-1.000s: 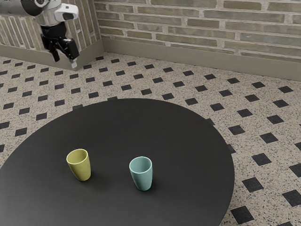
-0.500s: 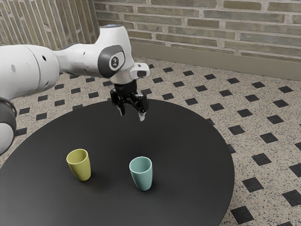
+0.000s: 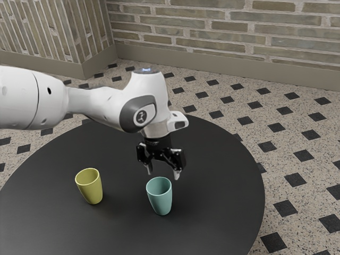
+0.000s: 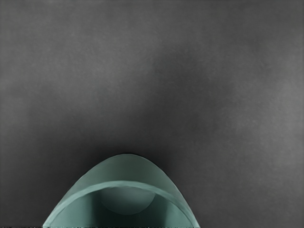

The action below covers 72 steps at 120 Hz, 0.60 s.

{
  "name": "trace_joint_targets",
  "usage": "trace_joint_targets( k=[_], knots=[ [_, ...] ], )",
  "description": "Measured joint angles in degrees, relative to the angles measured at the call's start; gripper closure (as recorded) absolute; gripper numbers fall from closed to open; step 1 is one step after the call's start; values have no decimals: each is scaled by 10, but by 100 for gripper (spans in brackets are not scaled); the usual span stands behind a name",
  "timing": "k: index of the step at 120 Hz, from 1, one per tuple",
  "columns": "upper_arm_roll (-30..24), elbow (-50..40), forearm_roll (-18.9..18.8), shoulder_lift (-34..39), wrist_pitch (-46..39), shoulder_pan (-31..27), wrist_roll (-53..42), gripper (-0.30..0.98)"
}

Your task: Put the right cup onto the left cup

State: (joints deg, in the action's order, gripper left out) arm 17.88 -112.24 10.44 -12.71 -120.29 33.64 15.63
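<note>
- Teal cup is standing upright on the dark table, toward the exterior view's right of the two cups; its long axis is running up and down, its mouth is facing upward, and its sides are narrowing toward the base.
- In the exterior view, the yellow-green cup is also standing upright, apart from the teal cup, toward that view's left.
- The exterior view is also showing the white arm reaching in from its left, with the black gripper hanging near the teal cup's mouth and pointing downward. Its fingers are standing apart and are holding nothing. Behind the table, the patterned floor is meeting a brick wall.
- Against the frame of half a second ago, the gripper is hanging lower and nearer to the teal cup, while both cups are keeping their places and the fingers are staying spread.
- In the wrist view, the teal cup is lying close below the hand; its mouth is opening toward the camera, so the rim is curving around a round inner bottom. A stretch of its outer wall is showing beyond the rim, and dark tabletop is spreading around it.
</note>
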Motion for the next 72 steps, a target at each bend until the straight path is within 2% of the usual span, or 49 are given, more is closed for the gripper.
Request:
trace_joint_targets(
  k=[30,72],
  knots=[
    [-17,-42,1,32,-11,8,63,2],
    [-29,-57,9,15,-52,12,124,3]
  ],
)
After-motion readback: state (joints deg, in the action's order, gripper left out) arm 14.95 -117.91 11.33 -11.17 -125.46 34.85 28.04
